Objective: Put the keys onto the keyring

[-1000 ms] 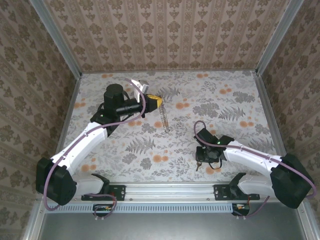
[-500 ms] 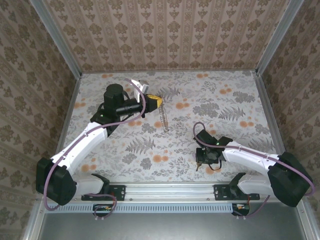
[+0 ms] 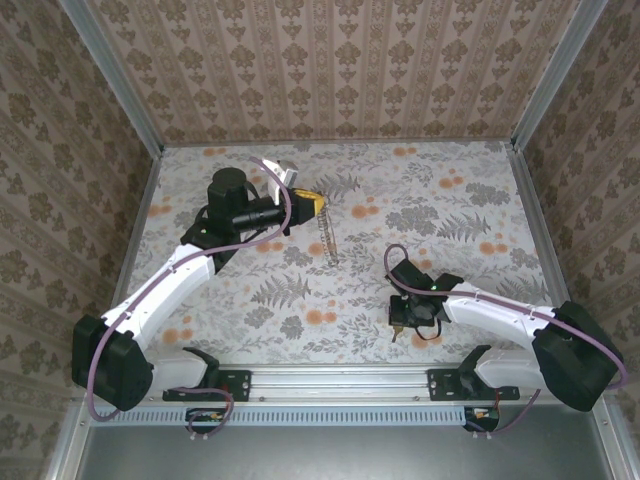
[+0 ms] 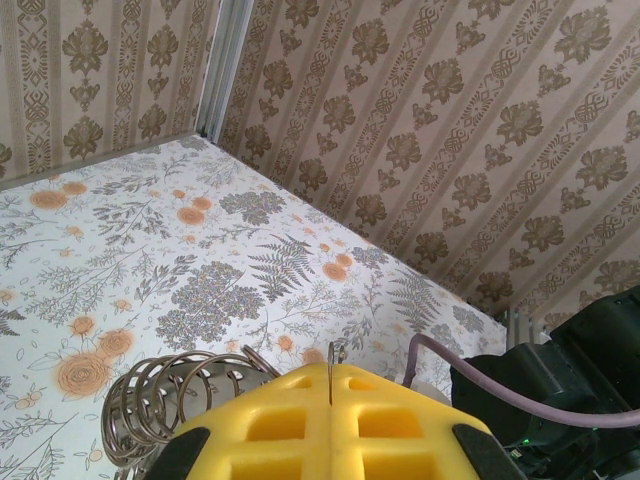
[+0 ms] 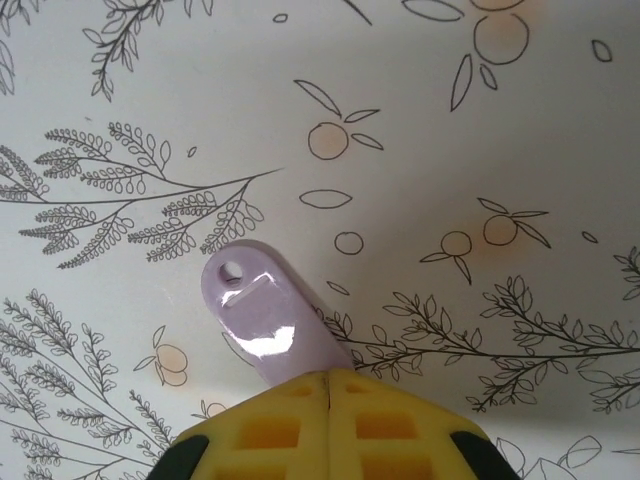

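Left tool (image 4: 330, 385): clenched on the ring (image 4: 165, 400), pads meeting on a thin strand, raised over the far-left table (image 3: 450, 200).
Ring: hangs from the left tool as a long metal coil of many turns, lower end toward the table; contact cannot be told.
Right tool (image 5: 325, 385): clamped on the key (image 5: 255, 320), low over the near-right table.
Key: purple head with its hole pokes out past the pads; blade hidden.
Done: both things grasped, 1 per tool.
Left: key and ring sit well apart; they likely need bringing together, then threading through the hole.
Count: 1 key, 1 ring, 2 tools.
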Motion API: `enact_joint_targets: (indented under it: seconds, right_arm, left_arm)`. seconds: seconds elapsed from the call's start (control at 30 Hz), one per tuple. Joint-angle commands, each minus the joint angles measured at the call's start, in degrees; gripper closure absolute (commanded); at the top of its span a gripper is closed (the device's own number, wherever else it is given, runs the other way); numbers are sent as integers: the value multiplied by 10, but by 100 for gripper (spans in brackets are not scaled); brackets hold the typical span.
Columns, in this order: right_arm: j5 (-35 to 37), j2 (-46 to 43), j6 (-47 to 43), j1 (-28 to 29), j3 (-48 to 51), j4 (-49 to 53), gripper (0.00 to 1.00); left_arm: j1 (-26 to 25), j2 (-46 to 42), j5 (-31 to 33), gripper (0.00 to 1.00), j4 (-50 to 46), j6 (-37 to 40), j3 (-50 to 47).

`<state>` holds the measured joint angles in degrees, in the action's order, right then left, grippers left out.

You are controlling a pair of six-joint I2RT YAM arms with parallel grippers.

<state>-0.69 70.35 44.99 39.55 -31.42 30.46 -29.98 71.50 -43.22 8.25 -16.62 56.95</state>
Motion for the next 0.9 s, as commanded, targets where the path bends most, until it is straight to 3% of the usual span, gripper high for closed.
enact_joint_targets:
  seconds: [0.0,0.33,0.63,0.87]
  right_arm:
    - [-3,-4,-7,3,-6,15,100]
    - [-35,-97,-80,-44,-94,7,100]
    - [-165,-123,-148,-123,-157,-156,100]
    - [-280,-104,-187,-152,-204,-275,100]
  left_arm:
    - [-1,-12,-6,100,29,10,8]
    - [-1,-13,-12,100,13,26,14]
    - [-7,-12,-27,100,-6,58,31]
    - [-12,-5,-48,100,-1,70,41]
